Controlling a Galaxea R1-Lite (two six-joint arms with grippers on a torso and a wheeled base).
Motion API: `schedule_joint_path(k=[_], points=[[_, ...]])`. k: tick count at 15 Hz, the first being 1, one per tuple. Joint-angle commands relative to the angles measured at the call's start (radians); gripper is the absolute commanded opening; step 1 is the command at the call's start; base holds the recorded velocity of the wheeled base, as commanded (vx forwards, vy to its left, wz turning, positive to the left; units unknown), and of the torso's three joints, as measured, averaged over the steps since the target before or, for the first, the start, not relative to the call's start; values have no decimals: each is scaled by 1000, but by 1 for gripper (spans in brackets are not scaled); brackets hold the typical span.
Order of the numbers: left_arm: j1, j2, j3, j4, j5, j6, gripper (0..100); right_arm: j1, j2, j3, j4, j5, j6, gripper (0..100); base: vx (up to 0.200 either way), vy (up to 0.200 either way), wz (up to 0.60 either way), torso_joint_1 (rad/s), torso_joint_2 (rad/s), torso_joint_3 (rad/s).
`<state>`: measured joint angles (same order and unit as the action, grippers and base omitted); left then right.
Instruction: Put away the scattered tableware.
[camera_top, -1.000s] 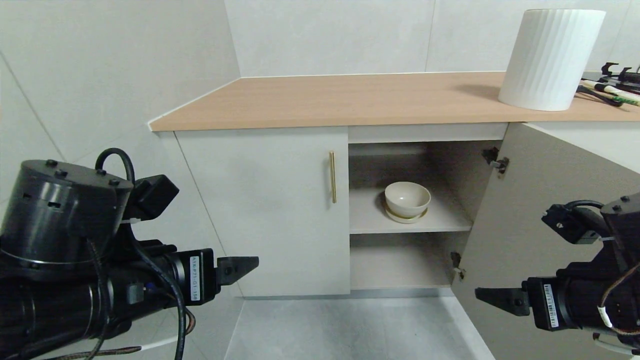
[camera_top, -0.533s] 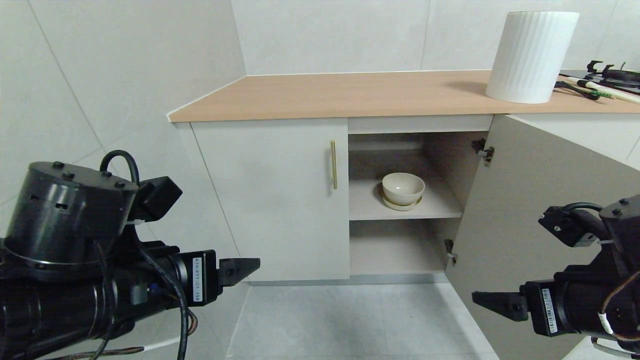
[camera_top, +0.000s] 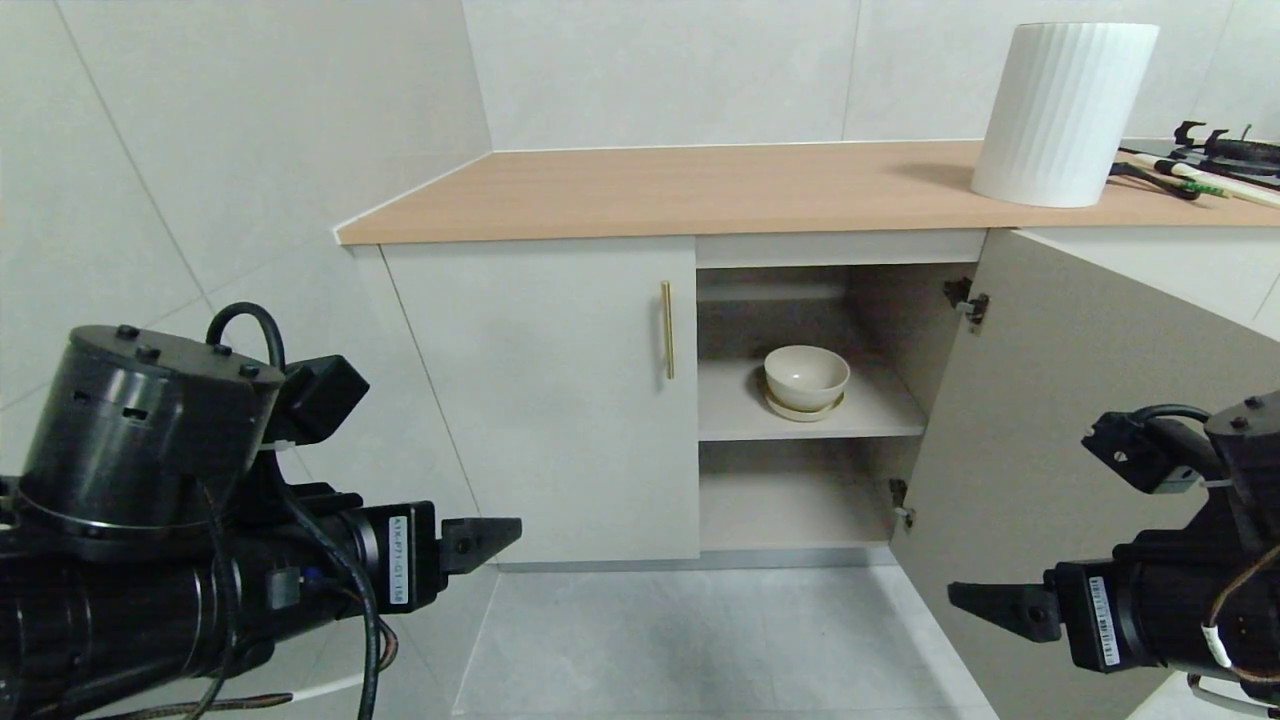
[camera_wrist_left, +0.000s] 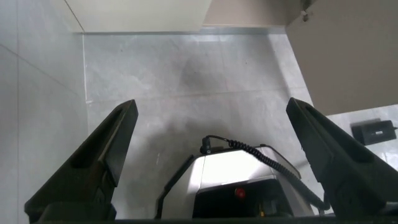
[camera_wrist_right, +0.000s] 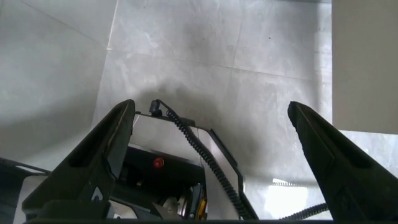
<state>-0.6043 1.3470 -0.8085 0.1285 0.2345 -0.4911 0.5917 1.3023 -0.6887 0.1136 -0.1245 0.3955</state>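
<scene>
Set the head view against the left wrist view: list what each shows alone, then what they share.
Head view: bowl on a plate on the upper shelf, white ribbed cylinder on the countertop, brass handle. Left wrist view: small black box on the floor. Both: that floor, the open cabinet door, the open left end effector.

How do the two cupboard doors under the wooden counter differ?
The left door is shut, flush with the cabinet front; the right door is swung wide open. The left door shows its outer face with an upright gold handle; the right door shows its inner face and hinges. The left door hides its side; the right door leaves the shelf and bowl on view. Both are plain pale panels under one counter.
</scene>
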Motion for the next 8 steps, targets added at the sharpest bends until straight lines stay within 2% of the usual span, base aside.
schedule_joint_path(k=[1,3,8], points=[[0,3,2,2,0,6,100,0,-12,-6,37,0,-7,100,0,-200,0,12,12,12],[0,3,6,0,2,23,100,-3,-32,-11,90,0,-46,100,0,-200,0,0,0,5],[0,3,6,0,2,23,100,-3,-74,-37,235,0,-98,100,0,-200,0,5,3,0]])
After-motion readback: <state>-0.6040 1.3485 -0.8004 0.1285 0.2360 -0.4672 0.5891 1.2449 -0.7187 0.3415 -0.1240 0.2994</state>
